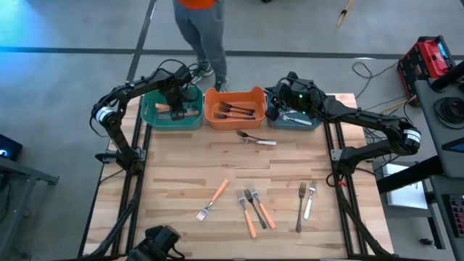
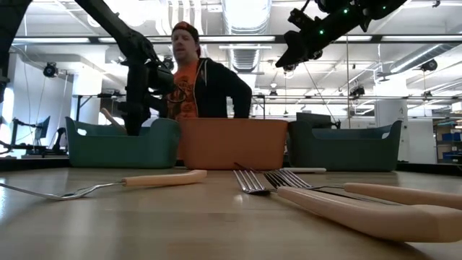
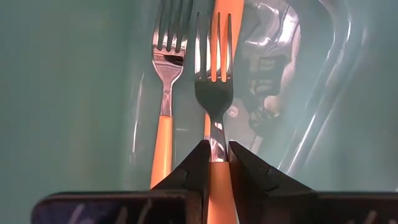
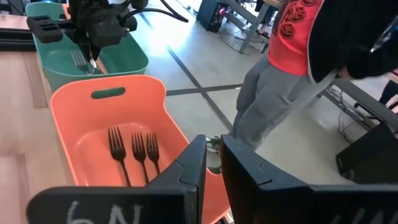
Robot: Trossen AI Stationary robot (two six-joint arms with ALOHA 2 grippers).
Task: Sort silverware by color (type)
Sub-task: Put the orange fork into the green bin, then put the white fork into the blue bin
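My left gripper [image 1: 174, 100] reaches down into the green bin [image 1: 154, 116] at the far left and is shut on an orange-handled fork [image 3: 213, 81]. Two more orange-handled forks [image 3: 165, 124] lie on that bin's floor. My right gripper [image 4: 213, 162] hovers above the blue-grey bin [image 1: 308, 123] at the far right, fingers almost together with nothing between them. The orange bin [image 1: 210, 116] in the middle holds dark-handled forks [image 4: 134, 152]. A pale fork [image 1: 297, 118] lies in the blue-grey bin. My left gripper pinches the fork between its two fingers at the neck [image 3: 217, 149], where the orange handle meets the metal. The fingers come from above and point down, crossing the fork. The tines [image 4: 79, 60] stick out to one side of the fingers inside the green bin. Whether they touch its floor, I cannot tell.
Loose forks lie on the wooden table: a pale one [image 1: 255, 139] before the bins, an orange one [image 1: 214, 199] toward the near left, a mixed group [image 1: 252, 209] in the near middle, and a dark one and a pale one at the near right. A person [image 1: 199, 29] stands behind the bins.
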